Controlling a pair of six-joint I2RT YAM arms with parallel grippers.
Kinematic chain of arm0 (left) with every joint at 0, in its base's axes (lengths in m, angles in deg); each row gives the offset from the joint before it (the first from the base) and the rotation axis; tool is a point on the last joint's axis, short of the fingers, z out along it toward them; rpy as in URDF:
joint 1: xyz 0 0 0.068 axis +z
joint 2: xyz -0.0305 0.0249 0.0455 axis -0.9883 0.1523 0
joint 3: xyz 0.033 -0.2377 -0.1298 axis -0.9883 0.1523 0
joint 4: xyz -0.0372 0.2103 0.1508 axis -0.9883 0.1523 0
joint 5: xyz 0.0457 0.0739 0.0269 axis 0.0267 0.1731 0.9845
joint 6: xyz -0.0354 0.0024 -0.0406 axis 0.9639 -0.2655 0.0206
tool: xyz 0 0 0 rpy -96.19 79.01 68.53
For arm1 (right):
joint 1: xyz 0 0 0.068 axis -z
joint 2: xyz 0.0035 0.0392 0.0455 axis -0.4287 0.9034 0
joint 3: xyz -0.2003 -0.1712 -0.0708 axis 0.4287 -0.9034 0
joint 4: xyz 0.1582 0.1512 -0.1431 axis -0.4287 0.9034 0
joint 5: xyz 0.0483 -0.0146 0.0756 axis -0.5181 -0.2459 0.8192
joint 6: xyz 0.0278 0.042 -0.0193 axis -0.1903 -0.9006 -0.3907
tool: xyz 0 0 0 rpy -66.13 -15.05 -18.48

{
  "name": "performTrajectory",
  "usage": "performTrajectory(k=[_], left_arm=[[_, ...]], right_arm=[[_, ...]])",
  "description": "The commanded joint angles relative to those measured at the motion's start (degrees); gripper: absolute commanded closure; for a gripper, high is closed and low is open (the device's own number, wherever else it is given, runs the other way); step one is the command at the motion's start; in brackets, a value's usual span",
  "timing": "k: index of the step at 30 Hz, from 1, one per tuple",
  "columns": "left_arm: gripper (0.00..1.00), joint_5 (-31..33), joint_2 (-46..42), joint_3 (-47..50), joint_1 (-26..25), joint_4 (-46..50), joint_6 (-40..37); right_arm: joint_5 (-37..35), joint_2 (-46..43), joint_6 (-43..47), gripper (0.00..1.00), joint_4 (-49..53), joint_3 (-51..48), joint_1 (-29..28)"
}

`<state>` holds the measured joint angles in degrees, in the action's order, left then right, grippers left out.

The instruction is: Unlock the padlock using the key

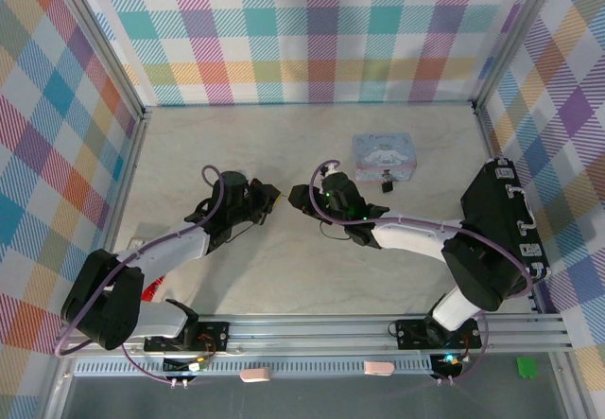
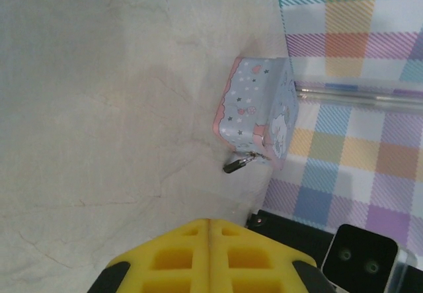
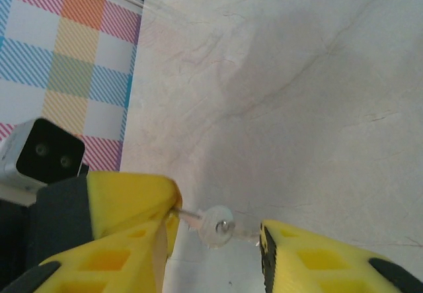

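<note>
Two yellow tips nearly touching over the middle of the table (image 1: 236,154). Left gripper (image 1: 275,195) — fingers pressed together, seemingly pinching the key (image 3: 217,226) by its blade, though hard to confirm at the contact itself. Right gripper (image 1: 298,198) — spread, jaws apart around the key's round head, not clamping it.

Key: off the table, long axis roughly level and crosswise to the right gripper, head in the gap, blade running into the yellow mass on the left of the right wrist view.

Padlock (image 2: 236,165): hanging from the clasp at the middle of the tin's near side. Lies ahead and slightly right of the left fingers in the left wrist view; in the top view, right of both tips and a little farther back, with the right wrist (image 1: 345,206) in between. Long axis diagonal, dark body end pointing out to open table, other end toward the tin. Suggests a keyhole on the free end, facing the arms.

Nearer by far: right gripper. Carrying the key: left.

Room: bare table on the near and left sides of the padlock; blocked behind by the tin, with the wall (image 2: 357,55) close beyond. Calls for the right wrist clearing the line first, or steadying the padlock.
</note>
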<state>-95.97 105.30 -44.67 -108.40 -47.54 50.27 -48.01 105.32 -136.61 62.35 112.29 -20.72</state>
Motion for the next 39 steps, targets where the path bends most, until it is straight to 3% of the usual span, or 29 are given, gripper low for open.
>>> performTrajectory(k=[1, 9, 16, 24, 33, 39], left_arm=[[1.00, -3.0, 1.1, -4.1, 3.4, 0.8, -11.6], [1.00, -7.8, 1.0, -9.9, 5.4, 7.9, -38.0], [1.00, -15.2, -1.6, -11.9, 5.4, 7.0, -50.3], [1.00, -20.7, -3.4, -10.0, 5.4, 3.2, -52.3], [1.00, -27.0, -4.7, -9.2, 5.2, -0.8, -50.7], [1.00, -27.6, -4.9, -9.4, 5.2, -0.9, -50.2]], right_arm=[[6.6, -2.8, 2.6, 0.57, -5.4, -1.3, 3.2], [16.0, -3.3, 3.5, 0.49, -22.1, -7.3, 7.0], [19.0, -2.1, 3.5, 0.43, -33.4, -9.7, 8.2], [21.3, -0.3, 3.8, 0.39, -40.2, -10.6, 8.5], [26.0, 4.2, 1.0, 0.48, -48.5, -9.8, 8.5], [27.5, 4.0, 0.9, 0.53, -49.0, -9.9, 8.5]])
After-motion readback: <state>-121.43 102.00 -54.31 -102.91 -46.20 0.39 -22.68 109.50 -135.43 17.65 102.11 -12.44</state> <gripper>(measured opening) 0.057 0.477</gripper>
